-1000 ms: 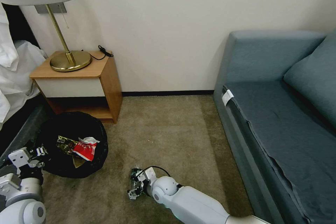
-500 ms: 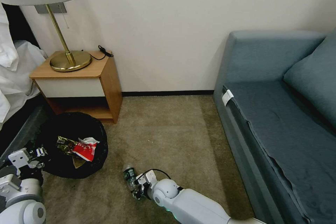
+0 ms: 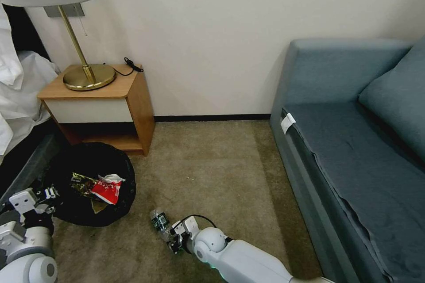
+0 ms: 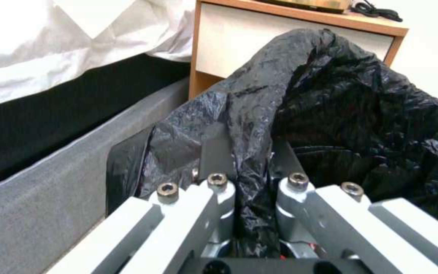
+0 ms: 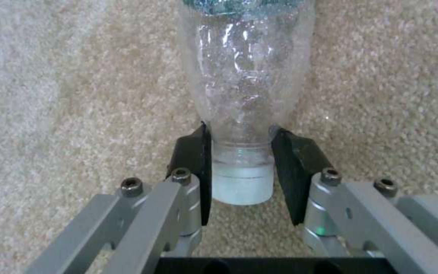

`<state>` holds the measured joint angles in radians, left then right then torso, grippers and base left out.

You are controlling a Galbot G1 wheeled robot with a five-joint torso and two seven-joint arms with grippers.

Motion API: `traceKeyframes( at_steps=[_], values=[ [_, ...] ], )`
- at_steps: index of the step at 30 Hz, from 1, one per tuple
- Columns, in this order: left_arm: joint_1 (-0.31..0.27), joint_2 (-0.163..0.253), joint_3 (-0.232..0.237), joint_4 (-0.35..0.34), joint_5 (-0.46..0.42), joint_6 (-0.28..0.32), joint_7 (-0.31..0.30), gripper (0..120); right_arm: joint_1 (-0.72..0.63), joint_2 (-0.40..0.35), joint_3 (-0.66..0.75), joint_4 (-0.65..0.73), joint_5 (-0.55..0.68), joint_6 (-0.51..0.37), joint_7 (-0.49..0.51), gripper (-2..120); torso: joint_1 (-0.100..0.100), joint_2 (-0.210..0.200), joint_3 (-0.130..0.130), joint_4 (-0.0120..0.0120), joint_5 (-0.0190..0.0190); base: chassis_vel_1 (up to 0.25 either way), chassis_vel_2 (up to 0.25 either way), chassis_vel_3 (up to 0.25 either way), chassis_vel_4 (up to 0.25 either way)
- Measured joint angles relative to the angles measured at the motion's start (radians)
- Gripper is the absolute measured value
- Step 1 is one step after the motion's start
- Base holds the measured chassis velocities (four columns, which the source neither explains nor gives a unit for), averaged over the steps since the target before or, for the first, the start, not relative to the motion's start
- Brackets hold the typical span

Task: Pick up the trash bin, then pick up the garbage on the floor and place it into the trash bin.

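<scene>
The trash bin [image 3: 66, 212], lined with a black bag [image 4: 361, 114], is at the lower left of the head view. My left gripper [image 3: 48, 194] is shut on its near rim, and the bag is pinched between the fingers [image 4: 214, 152]. A red-and-white packet [image 3: 107, 188] and a gold-brown wrapper [image 3: 80, 181] lie inside the bin. The clear bottle with a green label [image 3: 158, 220] is just right of the bin, above the carpet. My right gripper [image 3: 172, 234] is shut on its neck [image 5: 240, 144], just above the white cap [image 5: 242, 182].
A wooden nightstand [image 3: 133, 97] with a brass lamp [image 3: 88, 76] stands behind the bin. White bedding [image 3: 17, 88] and a grey bed frame [image 4: 51, 182] run along the left. A blue sofa [image 3: 354, 141] fills the right. Open carpet [image 3: 212, 163] lies between.
My right gripper has turned and shifted slightly, swinging the bottle out to the left toward the bin. The left gripper and bin have barely moved.
</scene>
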<state>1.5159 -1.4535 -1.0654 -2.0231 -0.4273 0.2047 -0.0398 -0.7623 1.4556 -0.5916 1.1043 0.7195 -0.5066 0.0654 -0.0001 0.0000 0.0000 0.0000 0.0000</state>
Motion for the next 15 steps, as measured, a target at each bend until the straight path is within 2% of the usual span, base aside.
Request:
traceKeyframes(
  at_steps=[15],
  values=[
    [0.001, 0.010, 0.001, 0.012, -0.009, -0.001, 0.000, 5, 0.005, -0.028, 0.040, 0.037, -0.003, 0.009, -0.006, 26, 0.000, 0.000, 0.000, 0.0000, 0.0000, 0.000, 0.000, 0.000, 0.000]
  ],
)
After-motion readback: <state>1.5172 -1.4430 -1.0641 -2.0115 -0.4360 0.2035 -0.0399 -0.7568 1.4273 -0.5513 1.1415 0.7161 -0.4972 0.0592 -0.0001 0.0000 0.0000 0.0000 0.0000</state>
